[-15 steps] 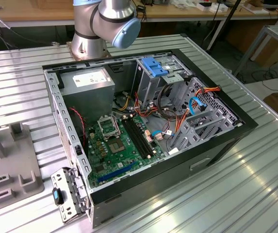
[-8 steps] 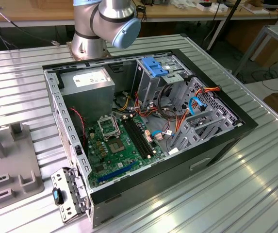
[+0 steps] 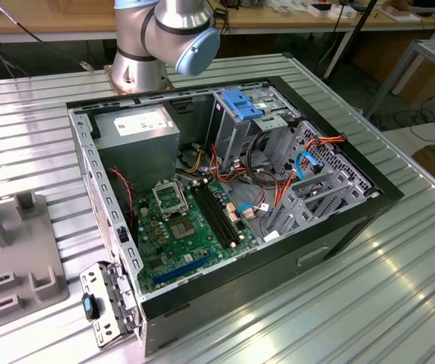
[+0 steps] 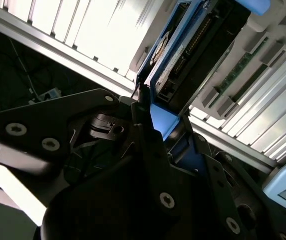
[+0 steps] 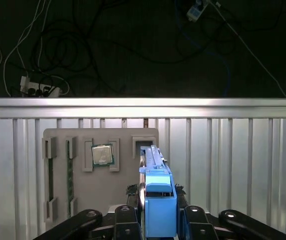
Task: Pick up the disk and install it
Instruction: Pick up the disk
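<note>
1. Disk (image 5: 155, 162) and grip: in the first wrist view it stands on its thin edge at a slot of the grey tray (image 5: 108, 190). The fingers (image 5: 132, 217) are closed against its blue end piece from both sides (no gap shows, so I judge them to be gripping it). The hold is on a narrow strip of smooth plastic, so a sharp move could let the disk slip or swing.
2. Lower edge: whether it sits in the slot is hidden. If it does, a pull that is not straight could scrape the slot walls, jam the disk or drag the tray across the counter (image 5: 232, 165).
3. Neighbours: a chip (image 5: 102, 154) lies in a pocket just beside the slot. A tilted disk or a shifted tray could knock it out of place.
4. Target: in the exterior view the open computer case (image 3: 338, 227) holds a metal cage (image 3: 241, 102) with a blue handle, and loose cables (image 3: 278, 189) lie near it. A cable could snag or get pinched behind the disk. A disk that arrives tilted would likely bind on its rails rather than slide home.
</note>
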You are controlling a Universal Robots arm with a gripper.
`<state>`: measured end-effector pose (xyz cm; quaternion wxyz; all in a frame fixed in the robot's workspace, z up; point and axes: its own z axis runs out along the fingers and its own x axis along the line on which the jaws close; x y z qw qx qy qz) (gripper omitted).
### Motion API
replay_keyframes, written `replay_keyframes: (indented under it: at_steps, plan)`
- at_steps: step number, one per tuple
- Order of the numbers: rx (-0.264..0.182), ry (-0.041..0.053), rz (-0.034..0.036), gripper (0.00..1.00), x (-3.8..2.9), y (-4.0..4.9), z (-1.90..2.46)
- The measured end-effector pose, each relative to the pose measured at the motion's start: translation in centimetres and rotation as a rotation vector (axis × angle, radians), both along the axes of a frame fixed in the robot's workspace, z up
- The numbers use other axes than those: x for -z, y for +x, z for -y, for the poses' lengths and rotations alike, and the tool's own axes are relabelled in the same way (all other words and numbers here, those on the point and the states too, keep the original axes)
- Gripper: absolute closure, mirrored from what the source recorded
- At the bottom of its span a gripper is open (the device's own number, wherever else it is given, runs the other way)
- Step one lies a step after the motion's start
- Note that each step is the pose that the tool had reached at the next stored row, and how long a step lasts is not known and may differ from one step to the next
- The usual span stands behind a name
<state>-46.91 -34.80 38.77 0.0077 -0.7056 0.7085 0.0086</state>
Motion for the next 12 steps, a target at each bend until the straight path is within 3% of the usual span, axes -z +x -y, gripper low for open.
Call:
replay_keyframes:
  at_steps: [12]
  plan:
    - [0.0, 0.0, 0.0, 0.63, -1.27, 0.0, 0.0]
